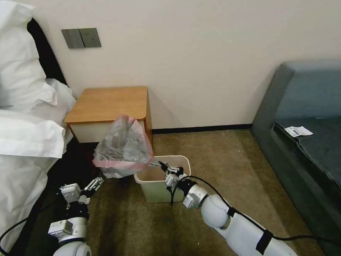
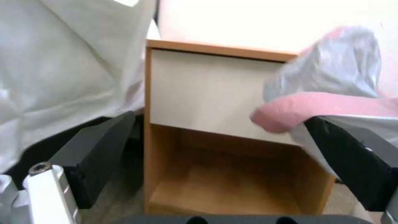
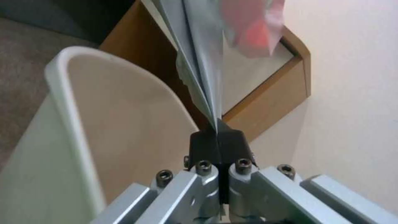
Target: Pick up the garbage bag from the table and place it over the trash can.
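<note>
The garbage bag (image 1: 122, 149), crinkled grey plastic with a pink band along its rim, hangs in the air in front of the table (image 1: 110, 103) and over the left side of the trash can (image 1: 163, 181). My right gripper (image 1: 161, 165) is shut on the bag's right edge above the can's opening. The right wrist view shows the right gripper (image 3: 216, 132) pinching the bag's plastic (image 3: 203, 62) beside the can's rim (image 3: 68, 102). My left gripper (image 1: 95, 184) stands open just below the bag's left corner. In the left wrist view, its fingers (image 2: 104, 146) are spread wide, with the pink rim (image 2: 315, 107) near one of them.
A bed with white bedding (image 1: 28, 142) lies close on the left. A grey sofa (image 1: 305, 124) with a paper slip (image 1: 298, 131) stands on the right. Brown carpet (image 1: 227, 160) spreads between the trash can and the sofa. The nightstand's lower shelf (image 2: 224, 183) is open.
</note>
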Robot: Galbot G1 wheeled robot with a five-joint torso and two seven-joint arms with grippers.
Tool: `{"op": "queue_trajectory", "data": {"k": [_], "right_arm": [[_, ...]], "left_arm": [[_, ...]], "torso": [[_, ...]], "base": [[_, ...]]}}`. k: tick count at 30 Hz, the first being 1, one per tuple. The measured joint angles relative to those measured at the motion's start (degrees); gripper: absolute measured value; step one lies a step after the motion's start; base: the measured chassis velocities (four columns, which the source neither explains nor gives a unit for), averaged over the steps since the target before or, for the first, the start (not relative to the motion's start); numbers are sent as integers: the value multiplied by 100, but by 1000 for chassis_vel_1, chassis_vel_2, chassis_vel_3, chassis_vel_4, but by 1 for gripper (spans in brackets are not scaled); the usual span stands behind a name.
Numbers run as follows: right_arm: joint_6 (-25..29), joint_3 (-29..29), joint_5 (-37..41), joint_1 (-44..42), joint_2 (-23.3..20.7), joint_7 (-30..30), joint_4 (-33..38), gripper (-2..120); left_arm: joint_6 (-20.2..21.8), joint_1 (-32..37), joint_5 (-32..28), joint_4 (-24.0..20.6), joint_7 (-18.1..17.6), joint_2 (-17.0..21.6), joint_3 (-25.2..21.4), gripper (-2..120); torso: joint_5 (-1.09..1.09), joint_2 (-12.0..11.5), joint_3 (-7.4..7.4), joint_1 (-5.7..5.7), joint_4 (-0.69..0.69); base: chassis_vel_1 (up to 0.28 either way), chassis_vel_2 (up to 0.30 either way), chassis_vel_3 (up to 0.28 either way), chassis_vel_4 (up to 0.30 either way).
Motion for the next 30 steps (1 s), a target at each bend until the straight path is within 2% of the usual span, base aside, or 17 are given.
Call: {"op": "queue_trajectory", "data": {"k": [14,30], "right_arm": [[236,280,-56,-18,-75,52,-367,0],[298,326,-88,203,-87,85,-628,0]], "left_arm": [[25,-26,-740,-310,-159,108,-252,100],[-85,6,-660,-233,-198,27,-147,99]], "torso": [[0,0,0,0,0],[0,0,0,0,0]], "base": [[0,0,0,0],[0,0,0,0]]}}
